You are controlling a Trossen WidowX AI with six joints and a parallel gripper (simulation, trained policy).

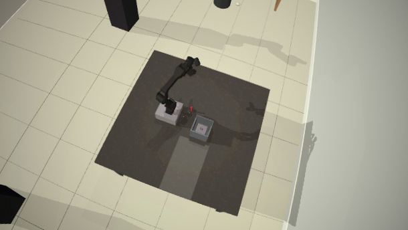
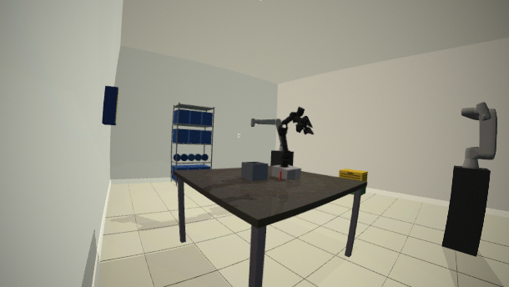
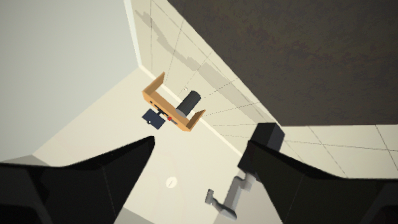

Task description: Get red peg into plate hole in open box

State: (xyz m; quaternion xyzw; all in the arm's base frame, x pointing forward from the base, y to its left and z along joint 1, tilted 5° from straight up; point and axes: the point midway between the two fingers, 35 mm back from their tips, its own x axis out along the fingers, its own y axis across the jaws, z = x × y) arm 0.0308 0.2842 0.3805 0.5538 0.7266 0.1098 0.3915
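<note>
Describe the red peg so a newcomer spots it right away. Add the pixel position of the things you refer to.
On the dark table (image 1: 217,187) (image 2: 267,200), find the arm's pale base block (image 1: 164,118) (image 2: 294,173). Between it and the open gray box (image 1: 200,135) (image 2: 254,172) stands the peg (image 1: 191,109) (image 2: 280,176), slim and bright red beside those bulky, dull neighbors.
</note>
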